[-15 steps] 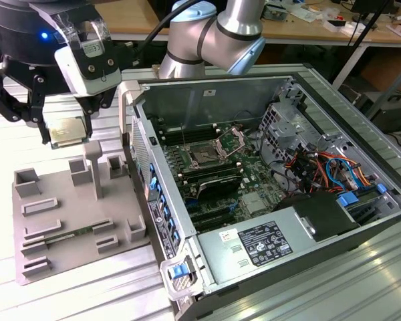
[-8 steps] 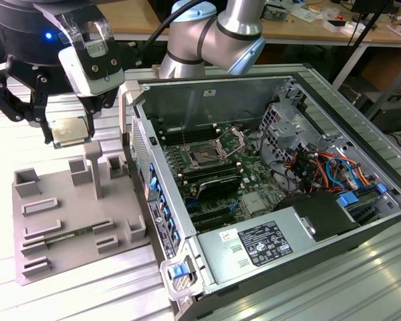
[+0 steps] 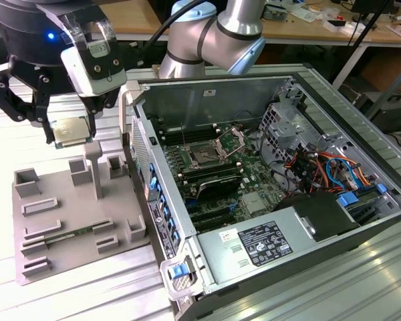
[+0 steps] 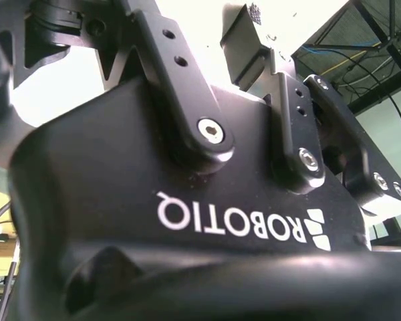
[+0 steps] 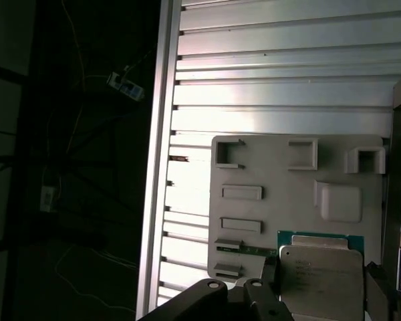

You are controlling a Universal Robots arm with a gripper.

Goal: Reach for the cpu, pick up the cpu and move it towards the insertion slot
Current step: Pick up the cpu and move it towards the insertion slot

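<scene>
Silvery-white metal caps the cpu [image 3: 72, 132], a small flat square with a green board edge. It is judged light, rigid, smooth-topped and delicate, best held by opposite edges. The pincer [image 3: 68, 122] pinches it that way, above the grey fixture plate [image 3: 67, 200] and well apart from the insertion slot [image 3: 204, 155] inside the open computer case [image 3: 207, 100].

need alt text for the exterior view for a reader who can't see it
The black gripper on a silver robot arm grips a small flat square silvery-white cpu above a grey plastic fixture plate at the exterior view's left. To the view's right lies an open computer case holding the square dark insertion slot with a shiny metal frame.
</scene>
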